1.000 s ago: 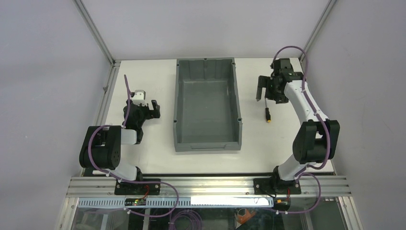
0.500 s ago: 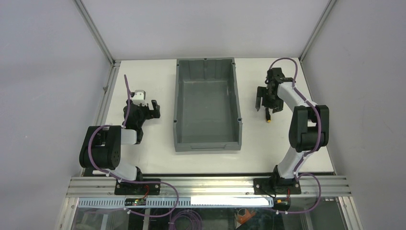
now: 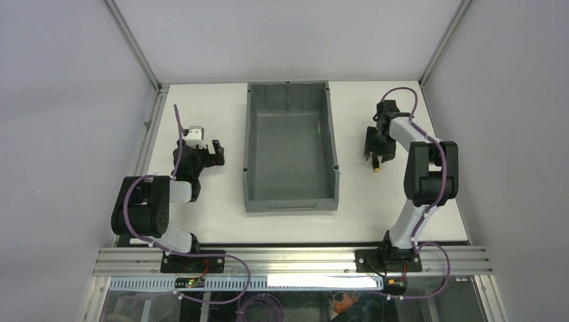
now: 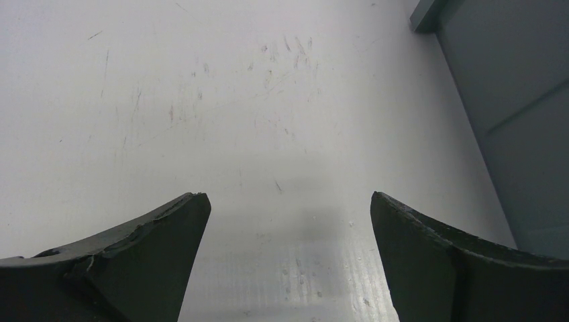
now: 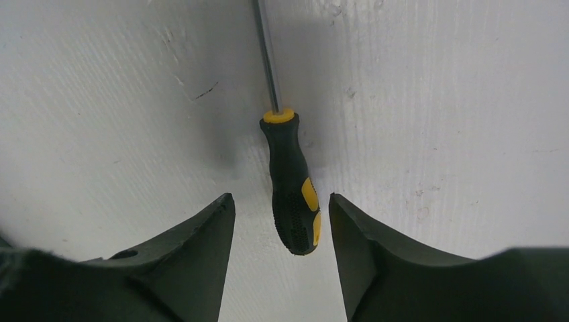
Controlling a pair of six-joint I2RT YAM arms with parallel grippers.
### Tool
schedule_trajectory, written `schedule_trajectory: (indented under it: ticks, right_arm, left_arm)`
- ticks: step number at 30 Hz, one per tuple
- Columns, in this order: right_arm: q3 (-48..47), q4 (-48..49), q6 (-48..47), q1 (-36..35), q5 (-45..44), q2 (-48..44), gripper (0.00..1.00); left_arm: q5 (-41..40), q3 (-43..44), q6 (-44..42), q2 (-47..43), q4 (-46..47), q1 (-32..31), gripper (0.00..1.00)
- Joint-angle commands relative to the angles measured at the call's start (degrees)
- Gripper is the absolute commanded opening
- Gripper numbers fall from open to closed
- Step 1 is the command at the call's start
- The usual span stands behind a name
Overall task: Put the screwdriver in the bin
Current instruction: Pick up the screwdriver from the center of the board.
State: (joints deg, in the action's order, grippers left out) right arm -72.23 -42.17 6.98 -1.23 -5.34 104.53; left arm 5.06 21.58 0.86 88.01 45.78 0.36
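Screwdriver [image 5: 290,181] flat, shaft far, handle near.

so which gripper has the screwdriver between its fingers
The right gripper: the screwdriver lies between its open fingers, not yet clamped. The left gripper has only table between its own.

The screwdriver [image 5: 290,188] shaft runs off my wrist view's top edge, tip unseen; from above, my right pincer [image 3: 373,155] hides most of it.

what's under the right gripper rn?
The screwdriver, flat on the table, handle between open fingers of the right gripper, not gripped. From above the gripper hides all but its yellow end; shaft tip unseen.
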Motion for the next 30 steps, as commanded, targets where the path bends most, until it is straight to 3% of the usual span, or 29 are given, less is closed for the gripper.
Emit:
schedule_trajectory:
  ticks: [1,12,22,30]
  right_arm:
    - [0.16,2.08,0.08,0.78,-0.64,0.79,0.54]
    - [-0.28,1.42,0.13,1.03,-1.27,2.81,0.4]
    - [-1.37,-0.02,0.37,0.97,-1.91,2.97,0.11]
    - [-2.92,-2.2,2.17,0.8,1.84,-2.36,0.05]
  left_arm:
    - [1.27,-0.49,0.59,-1.7,1.95,-0.27,0.99]
    - [1.27,-0.49,0.56,-1.7,1.95,-0.25,0.99]
    - [1.31,-0.48,0.59,-1.72,1.95,-0.27,0.99]
    - [1.27,-0.49,0.56,-1.7,1.95,-0.27,0.99]
